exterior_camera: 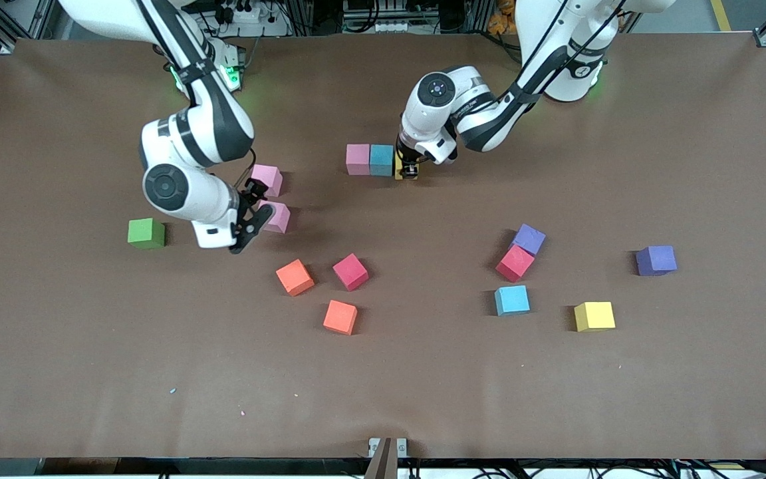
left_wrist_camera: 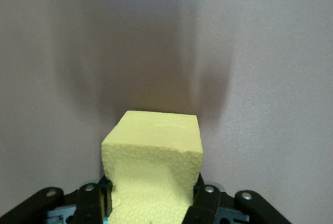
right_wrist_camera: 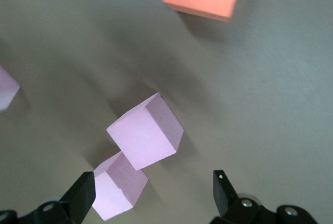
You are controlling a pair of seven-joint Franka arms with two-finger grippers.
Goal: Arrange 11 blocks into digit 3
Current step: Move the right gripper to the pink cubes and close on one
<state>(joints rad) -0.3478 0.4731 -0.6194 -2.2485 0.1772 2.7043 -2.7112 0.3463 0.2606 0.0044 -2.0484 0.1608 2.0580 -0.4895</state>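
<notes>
My left gripper (exterior_camera: 408, 170) is shut on a yellow block (left_wrist_camera: 153, 156) and holds it low at the table, right beside a light blue block (exterior_camera: 381, 159) that touches a pink block (exterior_camera: 358, 159); the three form a short row. My right gripper (exterior_camera: 256, 211) hangs open well above the table next to two pink blocks (exterior_camera: 267, 178) (exterior_camera: 278, 217). In the right wrist view one pink block (right_wrist_camera: 117, 187) lies partly between the open fingers and touches the other pink block (right_wrist_camera: 145, 136). Nothing is gripped there.
Loose cubes nearer the front camera: two orange (exterior_camera: 294, 277) (exterior_camera: 340, 317), crimson (exterior_camera: 350, 271), purple (exterior_camera: 528, 239) against crimson (exterior_camera: 514, 263), light blue (exterior_camera: 512, 300), yellow (exterior_camera: 594, 316), another purple (exterior_camera: 656, 260). A green cube (exterior_camera: 146, 233) sits beside the right arm's hand.
</notes>
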